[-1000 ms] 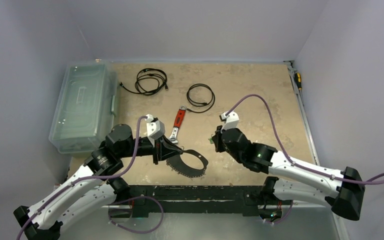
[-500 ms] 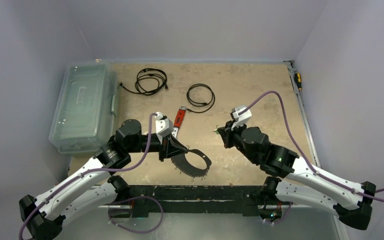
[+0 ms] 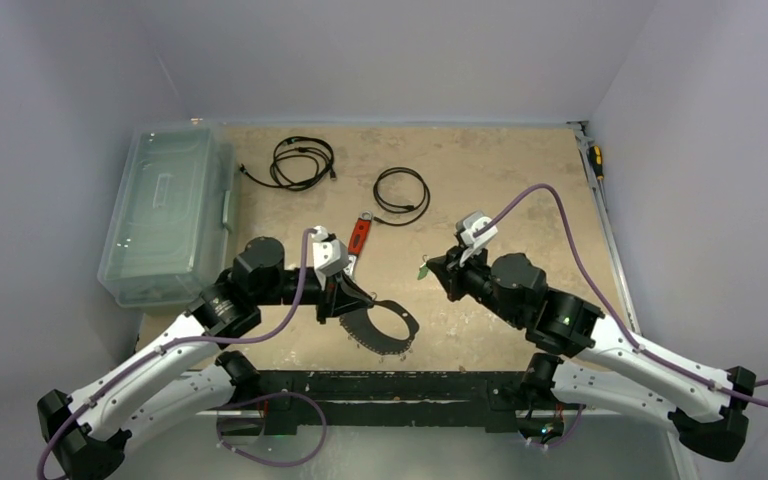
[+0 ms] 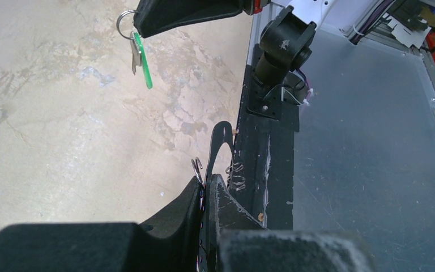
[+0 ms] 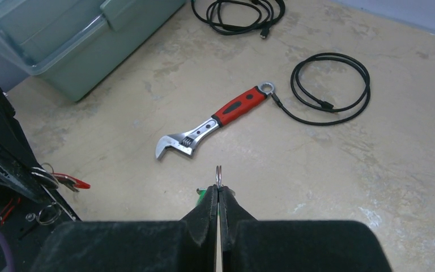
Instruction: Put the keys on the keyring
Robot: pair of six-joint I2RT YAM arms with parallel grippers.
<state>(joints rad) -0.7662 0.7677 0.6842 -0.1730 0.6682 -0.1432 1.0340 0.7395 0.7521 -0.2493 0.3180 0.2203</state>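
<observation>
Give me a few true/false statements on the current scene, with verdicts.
1. The right hand is shut on the small ring of the green key. True.
2. The wrench lies inside the clear box. False: it lies on the table, outside the box.
3. The left hand grips the keyring. True.
4. The green key already hangs on the keyring. False: it is apart from it, held up by the right hand.
</observation>
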